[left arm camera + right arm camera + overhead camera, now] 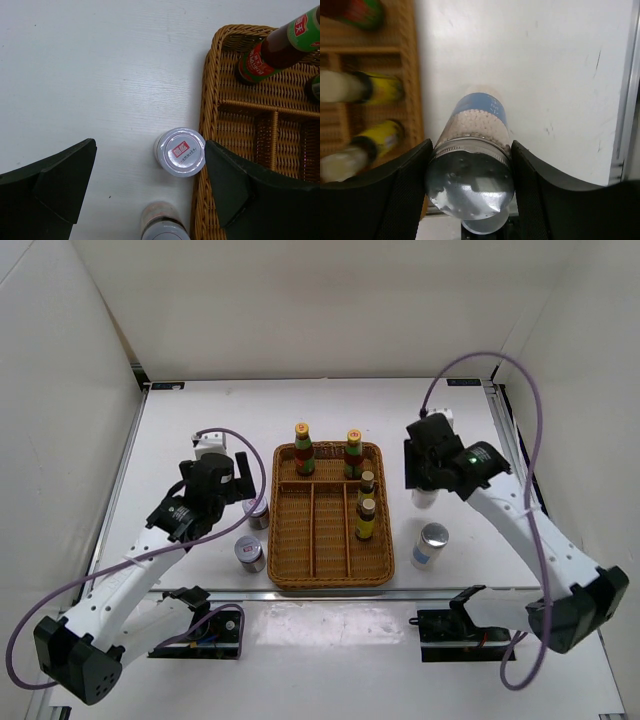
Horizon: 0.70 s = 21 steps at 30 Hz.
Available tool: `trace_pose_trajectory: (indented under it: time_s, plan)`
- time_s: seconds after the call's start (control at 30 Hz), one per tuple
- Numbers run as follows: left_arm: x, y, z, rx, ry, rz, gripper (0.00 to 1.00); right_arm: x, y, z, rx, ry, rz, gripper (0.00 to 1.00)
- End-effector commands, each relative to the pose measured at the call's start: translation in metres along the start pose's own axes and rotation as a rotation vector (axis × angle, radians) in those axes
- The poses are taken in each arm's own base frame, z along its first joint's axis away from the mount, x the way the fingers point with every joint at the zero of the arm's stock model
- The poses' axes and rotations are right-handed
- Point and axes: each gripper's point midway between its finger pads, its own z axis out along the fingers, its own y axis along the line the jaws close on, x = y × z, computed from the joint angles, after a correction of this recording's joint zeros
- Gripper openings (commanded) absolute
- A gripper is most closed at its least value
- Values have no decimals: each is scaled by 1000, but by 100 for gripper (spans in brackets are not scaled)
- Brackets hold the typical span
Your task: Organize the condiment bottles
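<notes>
The right end effector [471,146] pinches a silver-lidded jar [476,117] from both sides, just right of the wicker tray [412,75]. The left end effector [150,150] is spread wide above a second jar [180,151], which stands on the table [75,75] just beside the tray's left rim. Inside the tray stand 2 tall sauce bottles [304,450] and 2 small dark bottles [366,518]

The white-and-black left arm [130,580] is reaching forward, its black two-finger left gripper [151,150] pointing down with jaws spread wide. The matching right arm [520,530] is angling inward, its right gripper [471,145] clamping a silver-lidded cylindrical jar [476,117].
</notes>
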Motion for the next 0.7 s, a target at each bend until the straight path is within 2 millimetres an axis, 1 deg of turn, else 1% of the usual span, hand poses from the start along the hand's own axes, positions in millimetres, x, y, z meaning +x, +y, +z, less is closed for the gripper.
trace_pose_trajectory:
  time_s: [0.0, 0.03, 0.07, 0.1, 0.13, 0.17, 0.2, 0.23, 0.27, 0.3, 0.37, 0.4, 0.5, 0.57, 0.6, 0.67]
  plan:
    - [-4, -3, -1, 14, -7, -25, 100, -74, -3, -68, -22, -311, 22, 0]
    - [-6, -2, -4, 18, -16, -31, 100, -79, 10, -76, -57, -331, -11, 0]
    - [-6, -2, -4, 18, -17, -31, 100, -95, 17, -94, -93, -379, 3, 0]
    - [-6, -2, -4, 18, -17, -31, 100, -101, 24, -102, -113, -398, -18, 0]
    - [-8, -2, -6, 21, -24, -35, 100, -102, 49, -108, -200, -397, -87, 0]
    - [-8, -2, -6, 21, -24, -35, 100, -113, 64, -122, -270, -443, -98, 0]
    - [-8, -2, -6, 21, -24, -44, 100, -115, 78, -129, -324, -454, -125, 0]
    - [-8, -2, -6, 21, -24, -44, 100, -111, 98, -131, -376, -440, -184, 0]
    - [-4, -1, -5, 18, -17, -40, 100, -110, 117, -136, -450, -446, -213, 0]
    - [-4, -1, -5, 18, -17, -40, 100, -106, 136, -134, -490, -423, -256, 0]
    - [-4, -1, -5, 18, -17, -40, 100, -101, 159, -137, -568, -410, -331, 0]
    - [-4, -1, -5, 18, -17, -40, 100, -91, 180, -135, -620, -380, -384, 0]
    - [-4, -3, -5, 26, -13, -40, 100, -80, 210, -124, -676, -368, -462, 0]
    - [-4, -3, -5, 27, -13, -40, 100, -72, 220, -114, -690, -335, -479, 0]
    - [-5, -3, -7, 30, -20, -44, 100, -68, 226, -102, -681, -312, -489, 0]
    - [-5, -4, -7, 38, -17, -44, 100, -64, 233, -90, -673, -293, -498, 0]
